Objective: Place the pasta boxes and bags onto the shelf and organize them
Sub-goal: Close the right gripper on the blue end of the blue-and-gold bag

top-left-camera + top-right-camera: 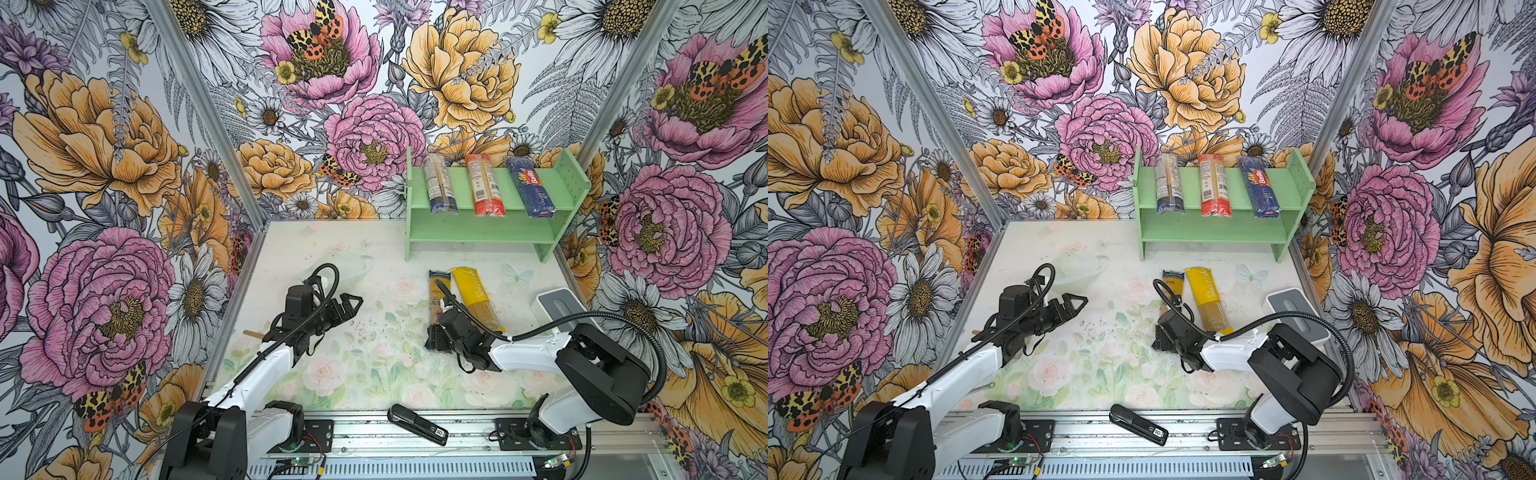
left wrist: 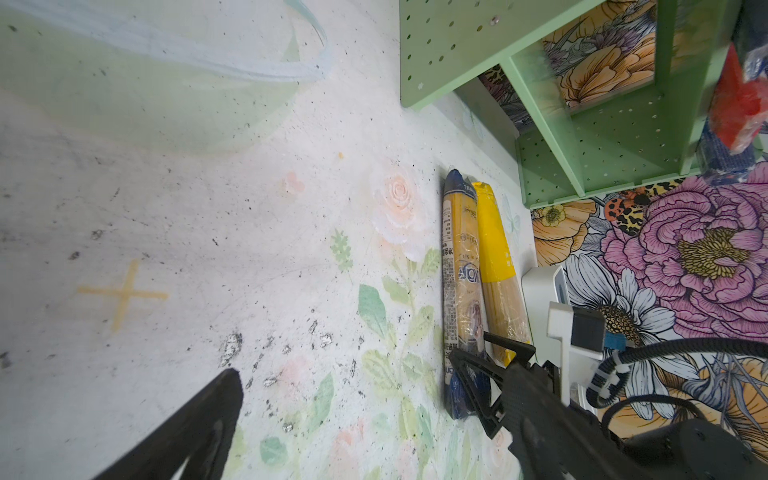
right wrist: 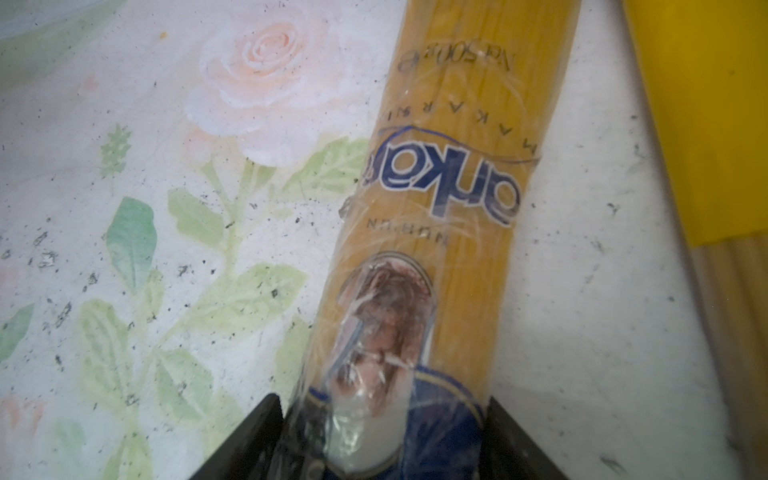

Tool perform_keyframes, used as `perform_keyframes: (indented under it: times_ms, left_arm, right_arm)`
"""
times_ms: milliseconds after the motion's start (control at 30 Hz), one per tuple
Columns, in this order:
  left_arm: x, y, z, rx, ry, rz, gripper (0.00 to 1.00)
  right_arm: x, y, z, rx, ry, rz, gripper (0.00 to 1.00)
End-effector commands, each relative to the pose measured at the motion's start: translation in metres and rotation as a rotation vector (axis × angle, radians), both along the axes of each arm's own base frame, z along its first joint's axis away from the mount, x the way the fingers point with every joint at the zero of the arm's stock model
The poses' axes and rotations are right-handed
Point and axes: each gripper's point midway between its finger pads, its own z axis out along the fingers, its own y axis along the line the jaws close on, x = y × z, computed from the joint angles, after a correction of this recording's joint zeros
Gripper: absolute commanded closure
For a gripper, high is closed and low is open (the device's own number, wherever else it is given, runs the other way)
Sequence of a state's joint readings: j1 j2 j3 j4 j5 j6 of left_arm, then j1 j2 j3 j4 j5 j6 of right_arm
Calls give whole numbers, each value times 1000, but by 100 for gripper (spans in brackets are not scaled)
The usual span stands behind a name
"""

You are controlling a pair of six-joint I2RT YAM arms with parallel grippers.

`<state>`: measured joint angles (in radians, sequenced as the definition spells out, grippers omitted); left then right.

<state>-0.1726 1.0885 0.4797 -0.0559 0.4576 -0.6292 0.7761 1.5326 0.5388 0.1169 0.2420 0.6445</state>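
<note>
Right hand [image 3: 382, 403] straddles the blue-gold pack [image 3: 449, 166] at its blue end, clamped or not I cannot tell; lifted from there it could sag and snag the shelf [image 1: 478, 230]

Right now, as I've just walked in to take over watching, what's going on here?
A two-armed robot is stocking a green shelf with spaghetti. Three packs lie side by side on its top tier: a dark-blue-ended clear pack, a red-ended pack and a blue Barilla pack. Two lie on the table: the jaws of the right gripper straddle the blue end of the blue-gold pack, a firm grip unconfirmed, with the yellow pack beside it. The left gripper hovers open and empty.
</note>
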Motion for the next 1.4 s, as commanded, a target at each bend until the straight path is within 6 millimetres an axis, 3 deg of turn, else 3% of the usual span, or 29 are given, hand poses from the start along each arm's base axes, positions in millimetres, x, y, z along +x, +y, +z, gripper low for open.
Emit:
perform_keyframes:
  times_ms: [0,667,1167,1367]
  left_arm:
    - [5,-2,11,12,-36,-8,1]
    - [5,-1,7,16,-28,-7,1]
    - [3,-1,9,12,-38,-6,1]
    - [3,-2,10,7,-38,-7,1]
  right_arm:
    - [-16,-12,-28,-58,93,-23,31]
    - [-17,-15,-26,-66,88,-39,61]
    - [-12,-6,-2,24,44,-36,77]
    - [-7,-3,15,40,16,-33,89]
